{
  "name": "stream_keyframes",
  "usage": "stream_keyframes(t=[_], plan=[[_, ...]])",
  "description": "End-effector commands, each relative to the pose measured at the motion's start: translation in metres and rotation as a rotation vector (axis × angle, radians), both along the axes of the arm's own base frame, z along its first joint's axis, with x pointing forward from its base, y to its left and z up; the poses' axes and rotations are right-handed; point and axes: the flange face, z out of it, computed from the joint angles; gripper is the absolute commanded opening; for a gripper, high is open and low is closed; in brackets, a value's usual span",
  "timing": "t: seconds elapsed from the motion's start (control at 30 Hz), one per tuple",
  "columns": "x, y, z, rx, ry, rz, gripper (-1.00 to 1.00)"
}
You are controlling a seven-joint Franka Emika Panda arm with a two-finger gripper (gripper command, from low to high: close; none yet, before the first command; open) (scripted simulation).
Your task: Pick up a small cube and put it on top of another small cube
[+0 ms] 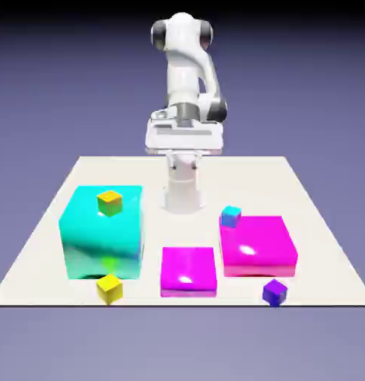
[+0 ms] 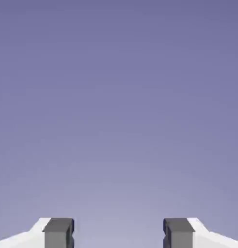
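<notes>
Seeing one small yellow cube (image 1: 109, 289) in front of the big cyan block (image 1: 103, 242), we guess it's light, hard (maybe slippery too), best pinched by flat sides; our end effector (image 2: 119, 233) is wide, empty.

place: rendered simulation scene | my white arm (image 1: 182, 82) on a pale counter (image 1: 163, 231) | glossy plain blocks (image 1: 107, 238) | blank blue-violet backdrop (image 1: 51, 97)

Four small cubes (image 1: 109, 289) — one cyan block (image 1: 103, 242), two magenta (image 1: 188, 269).
</notes>
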Motion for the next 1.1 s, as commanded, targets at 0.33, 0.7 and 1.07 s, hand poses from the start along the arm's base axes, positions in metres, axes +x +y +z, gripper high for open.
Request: stream_keyframes(t=[0.33, 0.7, 1.07], plan=[[0.09, -0.093, -0.064, 0.227, 0.43, -0.254, 0.0], [0.141, -0.183, -0.149, 0.415, 0.799, -0.474, 0.0], [0.166, -0.25, -0.228, 0.54, 1.104, -0.63, 0.0]])
